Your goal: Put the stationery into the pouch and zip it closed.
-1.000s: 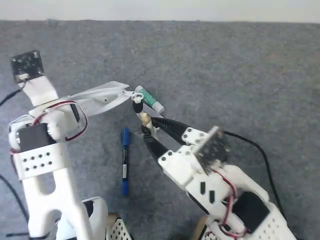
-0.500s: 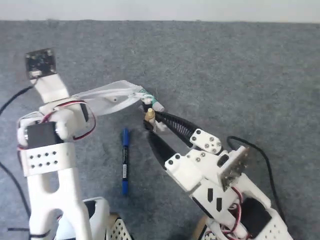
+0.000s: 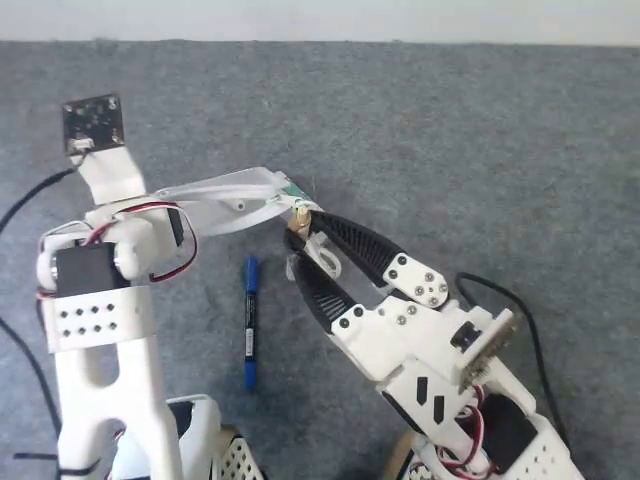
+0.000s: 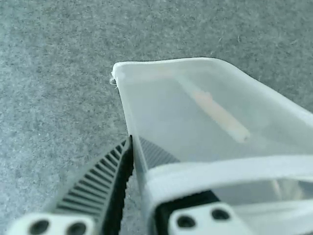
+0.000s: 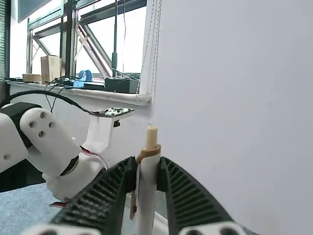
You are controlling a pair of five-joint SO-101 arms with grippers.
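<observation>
Two grippers, both clamped on sth. R gripper (image 5: 145, 165) is closed tight on a white pen (image 5: 146, 205) w/ a cream tip. In the right wrist view the pen stands upright betw. the ribbed fingers. High view puts that tip right at the end of the pouch (image 3: 215, 190); touching or just short, can't tell.

L gripper (image 4: 139, 152) pinches the pouch's edge, jaws nearly together w/ the translucent wall betw. them. The pouch is held out from the L arm (image 5: 44, 142) over the grey table (image 3: 450, 150).

Behind the pouch, the left wrist view shows one pale stick-like shape on the table through the wall, blurred, kind unclear. High view shows a speck of green (image 3: 293, 189) at the pouch's end by the pen tip. Zip open or shut: can't tell.

A blue pen (image 3: 250, 322) lies on the table, apart from the pouch, betw. the two arms.
</observation>
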